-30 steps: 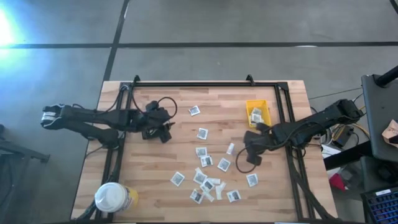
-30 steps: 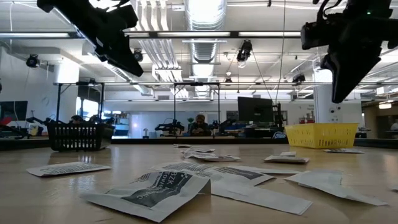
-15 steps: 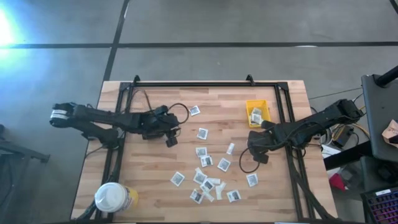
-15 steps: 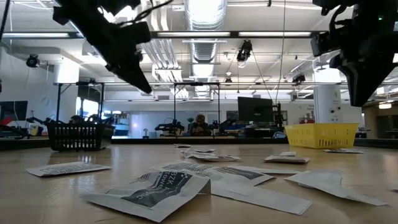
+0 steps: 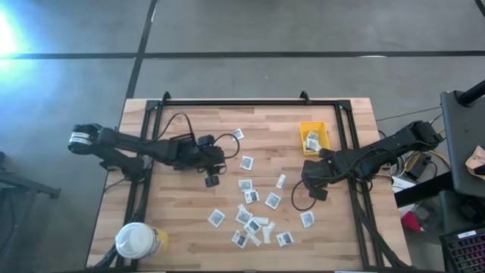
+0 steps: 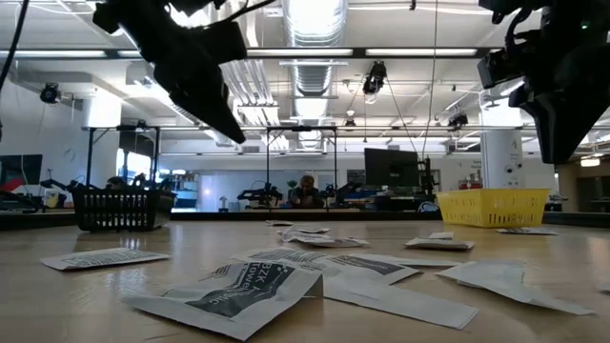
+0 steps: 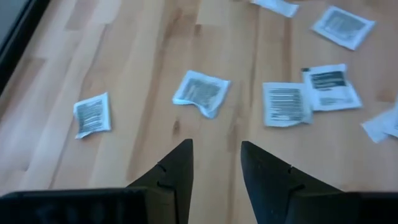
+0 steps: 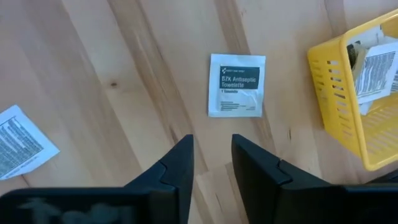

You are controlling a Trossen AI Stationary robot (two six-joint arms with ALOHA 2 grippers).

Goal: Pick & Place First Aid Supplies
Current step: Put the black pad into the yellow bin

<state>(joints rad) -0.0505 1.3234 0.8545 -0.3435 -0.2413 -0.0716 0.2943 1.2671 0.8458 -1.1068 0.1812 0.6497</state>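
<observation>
The first aid supplies, several small white packets with dark print (image 5: 251, 196), lie flat and scattered over the middle of the wooden table (image 5: 182, 227). My left gripper (image 5: 213, 180) (image 7: 216, 165) hovers open above bare wood, just short of a crumpled packet (image 7: 202, 92). My right gripper (image 5: 312, 188) (image 8: 211, 158) points down, open and holding nothing. It hangs over the wood beside the yellow bin (image 5: 313, 138), with a packet marked antiseptic towelette (image 8: 235, 84) lying flat ahead of its fingers.
The yellow bin (image 8: 348, 93) holds a few packets. A round white-lidded yellow tub (image 5: 139, 241) stands at the near left corner. Black rails (image 5: 250, 102) frame the table's far, left and right sides. Cables loop off both wrists.
My left gripper has travelled toward the table's right edge and come lower, reaching the left fringe of the scattered packets. My right gripper has shifted slightly to the right and tipped to point more steeply down. No packet has moved.
</observation>
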